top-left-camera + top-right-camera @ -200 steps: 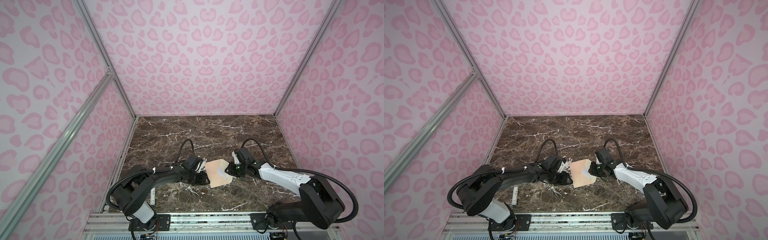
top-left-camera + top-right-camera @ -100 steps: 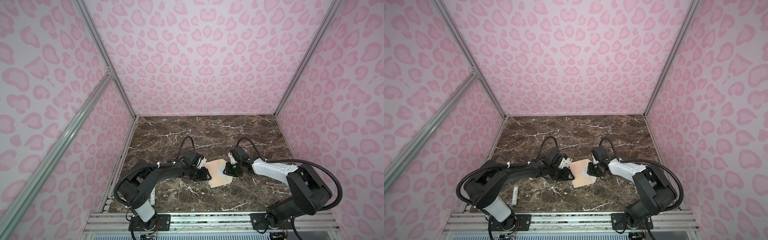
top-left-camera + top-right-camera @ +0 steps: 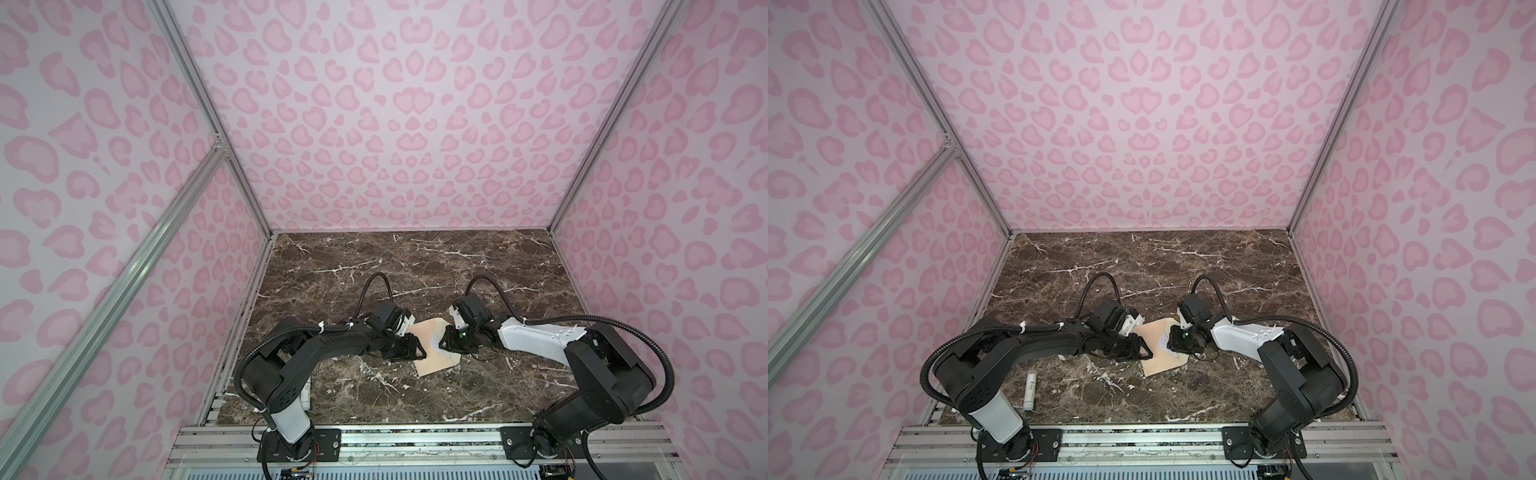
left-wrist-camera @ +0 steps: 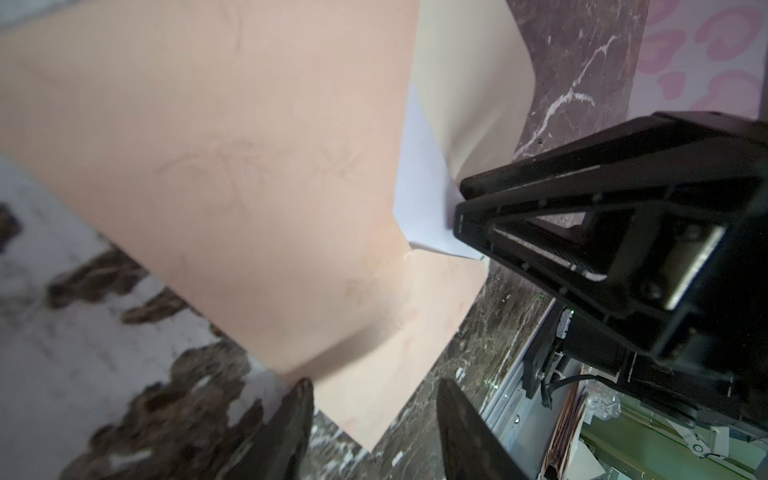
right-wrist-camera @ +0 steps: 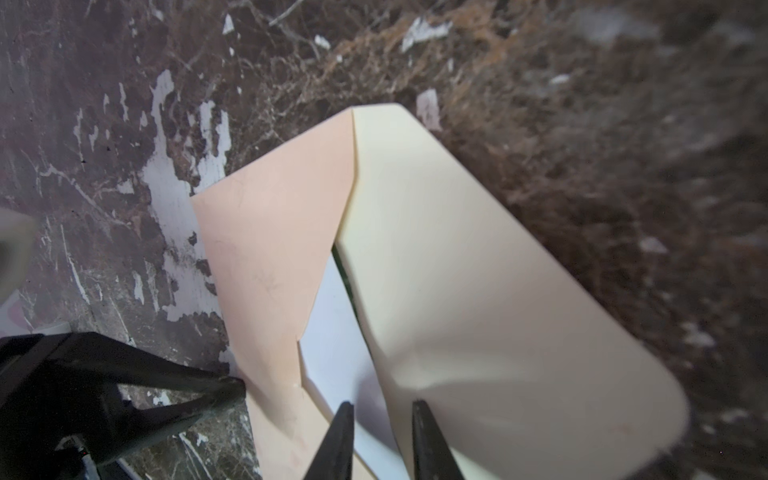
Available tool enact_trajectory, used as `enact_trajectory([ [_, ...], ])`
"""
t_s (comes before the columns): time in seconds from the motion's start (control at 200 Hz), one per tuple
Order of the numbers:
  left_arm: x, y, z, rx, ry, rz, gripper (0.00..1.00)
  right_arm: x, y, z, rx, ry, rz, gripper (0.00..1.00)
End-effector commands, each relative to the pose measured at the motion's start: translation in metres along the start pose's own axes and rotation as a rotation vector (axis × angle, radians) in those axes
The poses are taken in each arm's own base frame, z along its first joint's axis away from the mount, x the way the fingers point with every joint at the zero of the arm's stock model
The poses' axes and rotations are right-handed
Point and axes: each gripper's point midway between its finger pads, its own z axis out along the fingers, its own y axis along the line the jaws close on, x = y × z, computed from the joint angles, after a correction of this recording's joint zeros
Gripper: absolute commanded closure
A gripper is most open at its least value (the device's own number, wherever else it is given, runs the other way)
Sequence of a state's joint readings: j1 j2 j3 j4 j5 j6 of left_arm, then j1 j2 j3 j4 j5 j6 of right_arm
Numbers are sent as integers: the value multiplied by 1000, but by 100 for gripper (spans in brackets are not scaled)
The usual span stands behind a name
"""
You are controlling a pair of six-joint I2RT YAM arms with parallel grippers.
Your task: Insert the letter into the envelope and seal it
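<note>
Envelope and letter at mid-counter: the letter is partly seated and the flap is unsealed.

We see the envelope [image 3: 434,363] lying on the counter [image 3: 1183,270] between the two arms. Its flap [image 5: 478,291] is raised with the pale side showing, and the letter [image 5: 336,332] sits mostly inside, with a white strip exposed at the mouth. We judge insertion to be the step in hand. The next move calls for sliding the letter fully under the pocket edge, then folding the flap down. The right gripper [image 5: 382,409] has narrow jaws with a visible gap, straddling the flap edge and the letter strip. The left gripper [image 4: 374,395] has wide jaws, with one tip at the envelope's edge. Only the right wrist view shows the letter's green border [image 5: 343,266]. Only a top view shows a white tube [image 3: 1030,390] near the left arm's base.
</note>
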State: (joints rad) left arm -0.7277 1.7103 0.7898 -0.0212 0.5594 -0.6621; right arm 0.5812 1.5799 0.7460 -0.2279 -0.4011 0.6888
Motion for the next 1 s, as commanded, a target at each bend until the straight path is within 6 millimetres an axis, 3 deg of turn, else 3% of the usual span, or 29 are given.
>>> enact_trajectory([
  [0.0,9,18,3,-67,20,-32,48,8,0,4,-6,28,15,73],
  [0.605,8,19,2,-79,18,-30,48,12,9,6,26,41,-28,71],
  [0.995,2,10,-13,-100,-8,2,46,-7,17,-25,73,-41,-76,58],
])
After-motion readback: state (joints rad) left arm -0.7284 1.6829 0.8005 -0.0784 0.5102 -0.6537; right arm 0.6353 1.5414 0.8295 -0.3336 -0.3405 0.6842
